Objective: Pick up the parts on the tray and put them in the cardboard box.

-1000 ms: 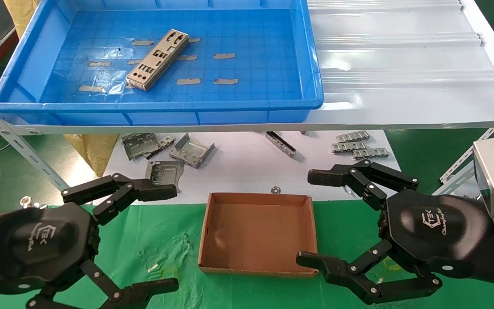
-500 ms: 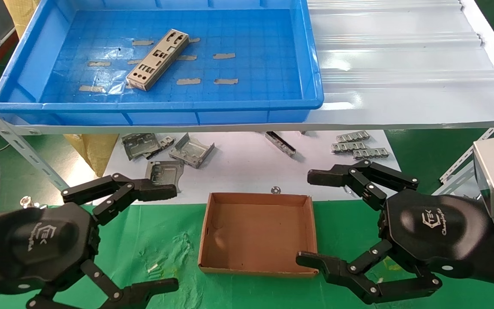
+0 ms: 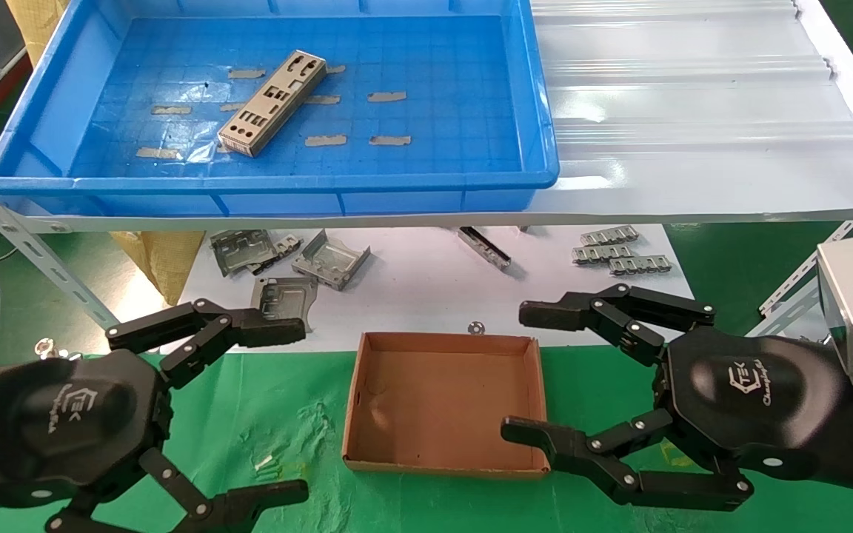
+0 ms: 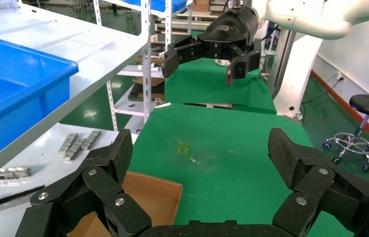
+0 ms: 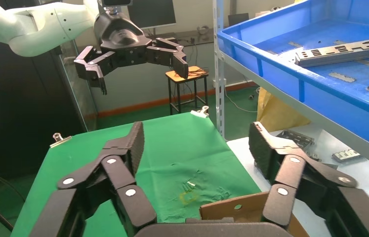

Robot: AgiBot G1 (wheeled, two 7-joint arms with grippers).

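We see nothing moved yet: the thin punched silver-grey metal plate (image 3: 272, 103) lies in the bright blue plastic tray (image 3: 537, 111) at 11 o'clock, and the small brown cardboard box (image 3: 445, 403) sits empty. Our left hand (image 3: 278, 407) and right hand (image 3: 523, 377) flank the box at 9 and 3 o'clock, both spread wide, gripping nothing.

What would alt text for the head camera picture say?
A punched metal plate lies in a blue tray on a white shelf. Below it, an empty cardboard box sits between the open left gripper and open right gripper.
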